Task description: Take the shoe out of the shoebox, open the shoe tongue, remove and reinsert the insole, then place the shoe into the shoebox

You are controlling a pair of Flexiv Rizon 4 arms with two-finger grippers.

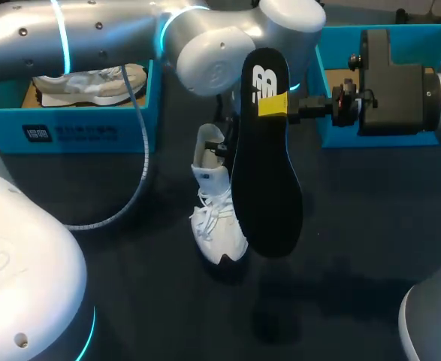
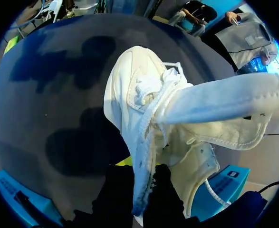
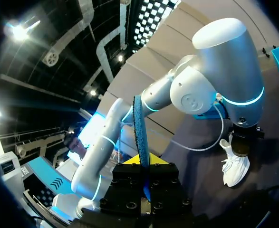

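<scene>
A white shoe (image 1: 217, 218) stands on the dark table, toe toward the front. My left gripper (image 1: 218, 147) is shut on its heel-side collar. In the left wrist view the collar edge runs between the fingers of the left gripper (image 2: 146, 183), and the tongue (image 2: 225, 99) sticks out from the shoe (image 2: 129, 95). My right gripper (image 1: 274, 104) is shut on the black insole (image 1: 265, 173), which hangs in the air just right of the shoe. The right wrist view has the insole (image 3: 140, 123) edge-on between the yellow tips of the right gripper (image 3: 144, 164), with the shoe (image 3: 235, 165) beyond.
A blue shoebox (image 1: 85, 131) at the back left holds a second light shoe (image 1: 92, 83). Another blue box (image 1: 340, 139) stands at the back right, behind my right wrist. A grey cable (image 1: 141, 165) loops from the left arm over the table.
</scene>
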